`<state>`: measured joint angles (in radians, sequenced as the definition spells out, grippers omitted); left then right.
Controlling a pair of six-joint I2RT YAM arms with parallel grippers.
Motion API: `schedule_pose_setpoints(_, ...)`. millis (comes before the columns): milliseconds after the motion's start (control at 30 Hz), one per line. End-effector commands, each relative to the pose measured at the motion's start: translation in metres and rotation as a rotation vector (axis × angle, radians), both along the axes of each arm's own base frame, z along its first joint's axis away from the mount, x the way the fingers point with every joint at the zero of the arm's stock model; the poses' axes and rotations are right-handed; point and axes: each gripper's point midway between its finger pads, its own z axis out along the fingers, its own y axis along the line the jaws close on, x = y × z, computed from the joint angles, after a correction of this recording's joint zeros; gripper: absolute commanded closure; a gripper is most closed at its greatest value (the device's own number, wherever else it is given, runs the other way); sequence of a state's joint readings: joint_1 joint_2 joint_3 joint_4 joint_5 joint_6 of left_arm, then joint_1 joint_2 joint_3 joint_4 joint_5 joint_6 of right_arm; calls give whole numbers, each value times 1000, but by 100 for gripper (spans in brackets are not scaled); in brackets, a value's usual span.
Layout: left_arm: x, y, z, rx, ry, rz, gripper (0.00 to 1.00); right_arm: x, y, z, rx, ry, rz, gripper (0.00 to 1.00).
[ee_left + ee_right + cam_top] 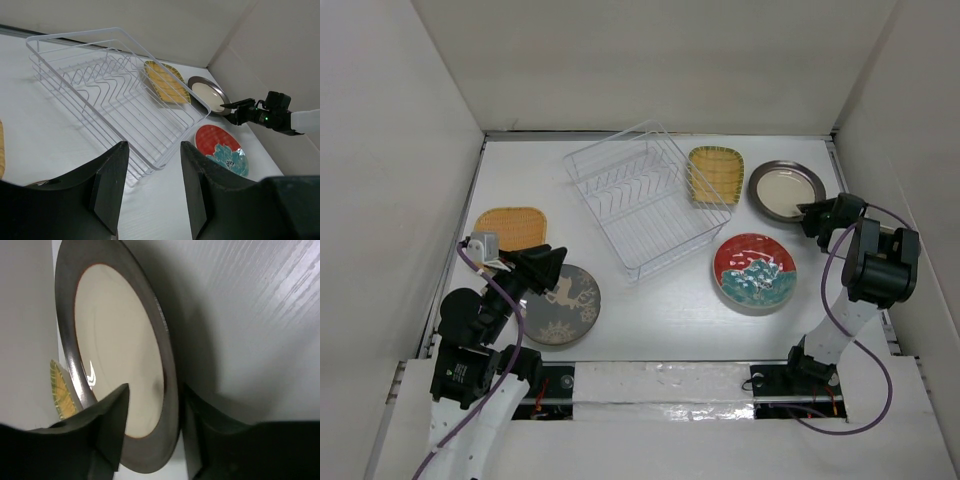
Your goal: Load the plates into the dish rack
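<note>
While straddling the rim of metal plate (115,340) with right gripper (154,395) half open, holding nothing.
Stiff, probably slick and light — pinch rim squarely; left gripper (152,150) open, empty.

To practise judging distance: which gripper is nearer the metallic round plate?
Right. The right gripper sits at the rim of the metallic plate; the left gripper hangs by the dark plate, left of the dish rack.
</note>
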<state>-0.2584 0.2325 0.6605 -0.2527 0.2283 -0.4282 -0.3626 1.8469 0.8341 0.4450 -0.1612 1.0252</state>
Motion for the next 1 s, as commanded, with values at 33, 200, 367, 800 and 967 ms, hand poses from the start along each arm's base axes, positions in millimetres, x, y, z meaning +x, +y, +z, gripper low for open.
schedule_pose_setpoints(33,-2,3,12,-19,-41,15,58,17,-3,15,65,-84,-6,71)
schedule_pose_setpoints(200,-9,9,20,-35,-82,38,58,7,-16,37,3,-127,-94,100)
schedule_pose_setpoints(367,-7,9,19,-36,-77,41,58,-1,-16,116,-144,-259,-167,100)
schedule_pose_setpoints(800,-5,6,16,-30,-66,26,57,-17,133,375,-721,-712,109,100)
schedule_pose_setpoints(967,-6,6,16,-30,-66,27,57,23,208,381,-865,-668,304,100)
